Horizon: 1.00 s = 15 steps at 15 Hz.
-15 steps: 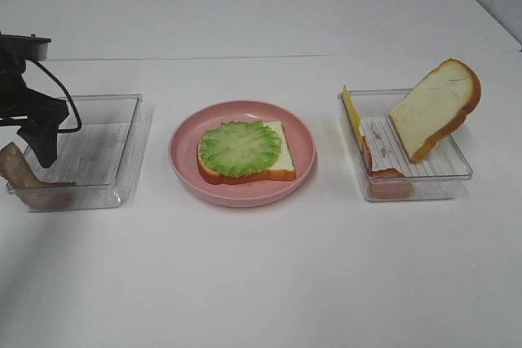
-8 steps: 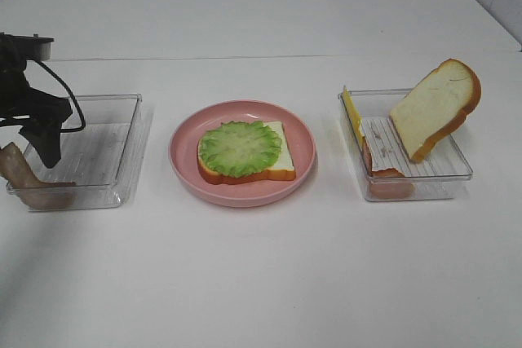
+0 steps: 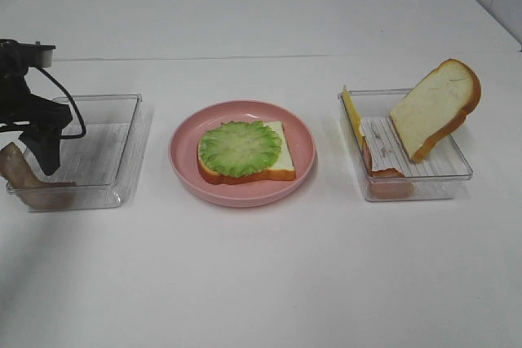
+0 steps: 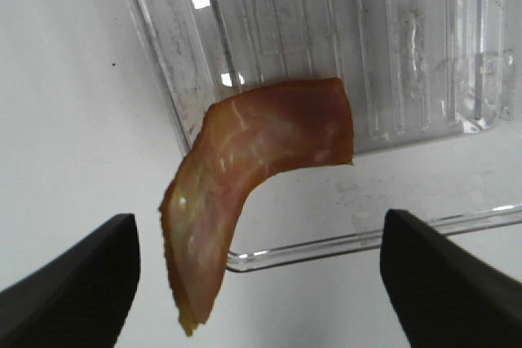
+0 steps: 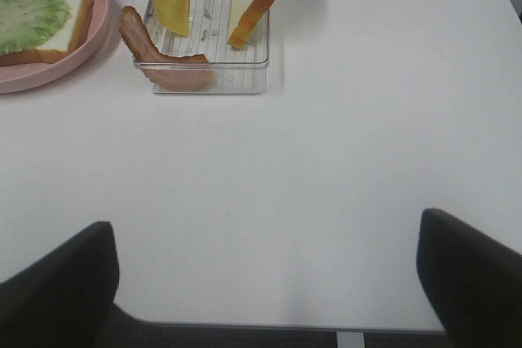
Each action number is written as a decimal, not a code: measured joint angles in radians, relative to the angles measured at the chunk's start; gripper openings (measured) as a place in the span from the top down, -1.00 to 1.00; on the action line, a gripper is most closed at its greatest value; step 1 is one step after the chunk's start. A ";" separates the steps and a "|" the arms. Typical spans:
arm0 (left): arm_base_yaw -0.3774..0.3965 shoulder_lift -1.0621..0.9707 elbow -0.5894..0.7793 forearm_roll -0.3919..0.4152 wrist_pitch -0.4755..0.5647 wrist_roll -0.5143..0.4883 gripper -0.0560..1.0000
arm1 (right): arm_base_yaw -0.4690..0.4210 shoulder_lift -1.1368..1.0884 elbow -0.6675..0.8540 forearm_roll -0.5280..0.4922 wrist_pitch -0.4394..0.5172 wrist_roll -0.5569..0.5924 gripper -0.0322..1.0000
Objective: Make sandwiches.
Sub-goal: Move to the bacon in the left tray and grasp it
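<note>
The pink plate [image 3: 183, 170] sits in the middle of the white table [image 3: 261, 283]. On the plate lies a bread slice [image 3: 281, 165] with green lettuce [image 3: 241, 147] on top of it. To the left of the plate is a clear left tray [image 3: 98, 152]. A meat strip [image 4: 245, 152] hangs over that tray's wall, at the corner far from the plate, part in and part out. The left gripper [image 4: 257, 230] hangs just above this strip. Its fingers [image 4: 73, 283] are apart, with the strip between them, and neither one touches it. To the right of the plate is the right tray [image 3: 440, 170]. It holds a cheese slice [image 3: 351, 116], a second bread slice [image 3: 432, 107] leaning up, and a second meat strip [image 5: 155, 63]. The right gripper [image 5: 265, 275] is well away from the plate, over bare table, with its fingers [image 5: 57, 287] wide apart and nothing between them.
</note>
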 joint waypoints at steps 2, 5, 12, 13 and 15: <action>0.000 0.012 0.000 0.000 0.000 0.000 -0.46 | 0.000 0.000 0.000 0.000 0.000 0.000 -0.91; 0.000 0.012 0.000 0.001 0.000 0.000 -0.23 | 0.000 0.000 0.000 0.000 0.000 0.000 -0.91; 0.000 0.012 0.000 0.004 0.000 0.000 0.31 | 0.000 0.000 0.000 0.000 0.000 0.000 -0.91; 0.000 0.012 0.000 0.004 0.000 0.000 0.36 | 0.000 0.000 0.000 0.000 0.000 0.000 -0.91; 0.000 0.012 0.000 0.005 0.000 0.000 0.62 | 0.000 0.000 0.000 0.000 0.000 0.000 -0.91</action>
